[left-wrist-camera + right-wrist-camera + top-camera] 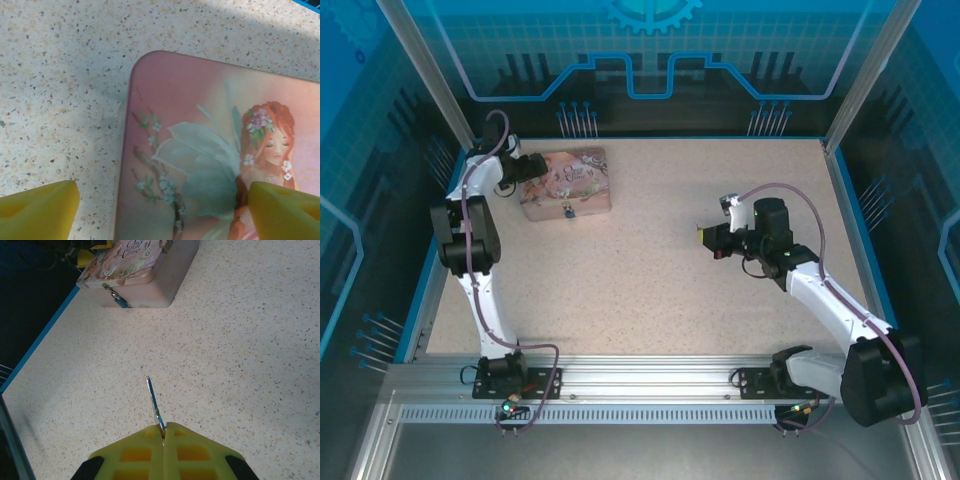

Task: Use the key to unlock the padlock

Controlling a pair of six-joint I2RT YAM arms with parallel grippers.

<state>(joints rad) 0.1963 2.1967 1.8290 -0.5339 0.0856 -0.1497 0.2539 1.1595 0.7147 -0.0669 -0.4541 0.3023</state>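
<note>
The key (pixel 154 402), a thin metallic sliver, is pinched at its near end by the right tool (pixel 164 432), its long axis pointed toward the teal padlock (pixel 120 301) hung on the pink rectangular tin (pixel 150 290). The left tool (pixel 162 210) is held spread over the tin's rounded corner, above the speckled bench (pixel 240 340).

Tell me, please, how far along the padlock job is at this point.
Done: the key is off the table, pinched in the shut right jaws with its tip forward.
In hand: it points toward the padlock but is well short of it. The left jaws stand open over a corner of the tin.
Left: bring the key to the padlock, which hangs on the tin's latch, insert it and turn.
</note>
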